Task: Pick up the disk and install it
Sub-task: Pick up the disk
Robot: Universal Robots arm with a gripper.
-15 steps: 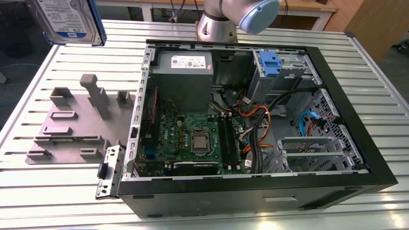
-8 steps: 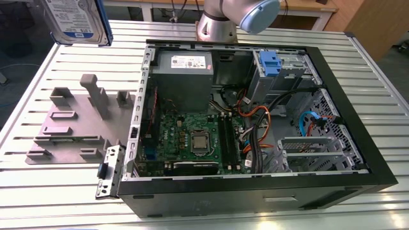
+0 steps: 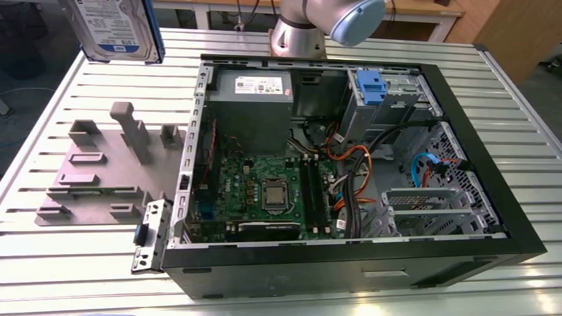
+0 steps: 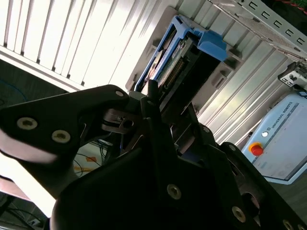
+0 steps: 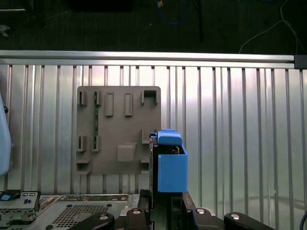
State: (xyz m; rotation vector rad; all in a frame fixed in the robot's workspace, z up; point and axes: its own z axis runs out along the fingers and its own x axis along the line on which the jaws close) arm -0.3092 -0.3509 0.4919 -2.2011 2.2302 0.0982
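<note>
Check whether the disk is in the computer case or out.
Out: the disk is up in the air, beside the open case, over the table.

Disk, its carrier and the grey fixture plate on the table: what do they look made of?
Seemingly a silvery metal casing on the disk, under a glossy printed label. Around it the carrier: blue plastic, smooth moulded look. Beside the case the fixture plate: matte grey, likely plastic, uniformly dull.

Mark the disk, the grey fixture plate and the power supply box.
disk (image 3: 112, 26): exterior view, on its labelled face.
grey fixture plate (image 3: 118, 174): exterior view, on its flat base.
power supply box (image 3: 250, 118): exterior view, on its grey top panel.
</note>
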